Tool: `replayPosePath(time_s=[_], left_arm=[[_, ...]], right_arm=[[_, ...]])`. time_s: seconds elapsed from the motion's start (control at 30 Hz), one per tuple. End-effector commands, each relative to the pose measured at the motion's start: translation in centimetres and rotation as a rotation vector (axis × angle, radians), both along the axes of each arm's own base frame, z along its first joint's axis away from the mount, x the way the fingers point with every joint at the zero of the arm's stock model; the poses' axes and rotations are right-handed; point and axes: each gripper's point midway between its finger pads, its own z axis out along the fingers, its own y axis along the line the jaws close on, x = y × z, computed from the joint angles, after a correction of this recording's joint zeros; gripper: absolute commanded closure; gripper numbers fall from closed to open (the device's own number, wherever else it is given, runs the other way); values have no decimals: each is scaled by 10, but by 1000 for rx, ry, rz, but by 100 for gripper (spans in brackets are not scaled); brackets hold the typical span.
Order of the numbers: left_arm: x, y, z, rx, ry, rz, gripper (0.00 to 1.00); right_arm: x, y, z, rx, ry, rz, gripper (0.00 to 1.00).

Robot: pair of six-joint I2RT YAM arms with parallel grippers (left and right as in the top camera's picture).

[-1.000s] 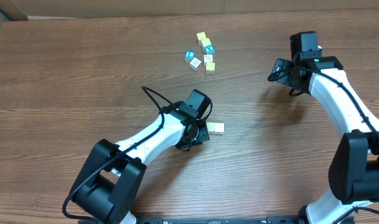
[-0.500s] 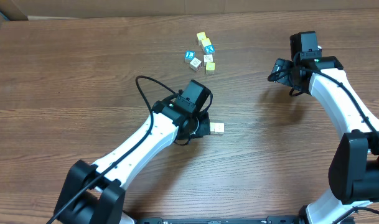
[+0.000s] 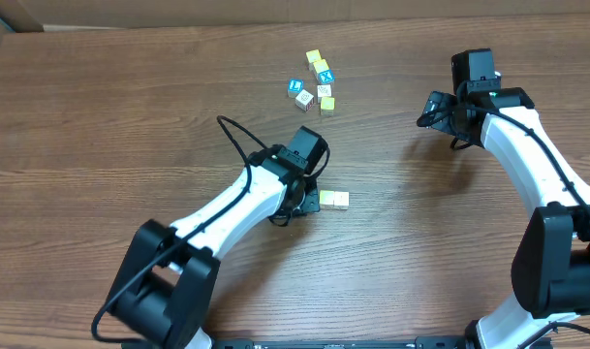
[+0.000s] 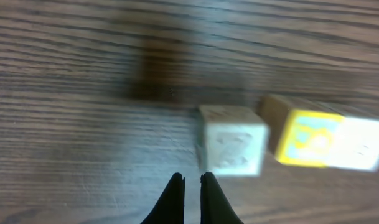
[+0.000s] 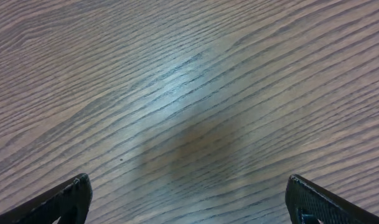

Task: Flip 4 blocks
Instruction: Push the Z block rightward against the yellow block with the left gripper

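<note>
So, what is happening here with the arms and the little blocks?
The left gripper is shut, holding nothing, its tips close to a pale cream block with a yellow-faced block next to it. The right gripper hangs open over bare table. Other blocks sit clustered farther back.

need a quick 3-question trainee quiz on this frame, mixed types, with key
1. True or false: the left tool grips a block.
2. The right tool hangs open over: A) bare table; B) a block; C) a bin.
3. Which lies nearer the left tool's tips: the cream block or the yellow-faced block?
Key: 1 false, it is shut with nothing between its tips; 2 A; 3 the cream block.
</note>
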Motion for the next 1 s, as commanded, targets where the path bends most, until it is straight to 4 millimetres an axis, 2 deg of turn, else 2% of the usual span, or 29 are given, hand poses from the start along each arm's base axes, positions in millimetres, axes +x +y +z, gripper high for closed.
replayPosePath(time_s=[0.0, 0.13, 0.43, 0.97], left_arm=[[2, 4, -12, -5, 42, 35, 96], [-4, -5, -19, -51, 88, 9, 96], [-2, -7, -19, -60, 79, 11, 96], [15, -10, -17, -63, 4, 23, 96]], right_arm=[[7, -2, 20, -6, -56, -4, 0], [7, -2, 20, -6, -56, -4, 0], [7, -2, 20, -6, -56, -4, 0], [7, -2, 20, -6, -56, -3, 0]])
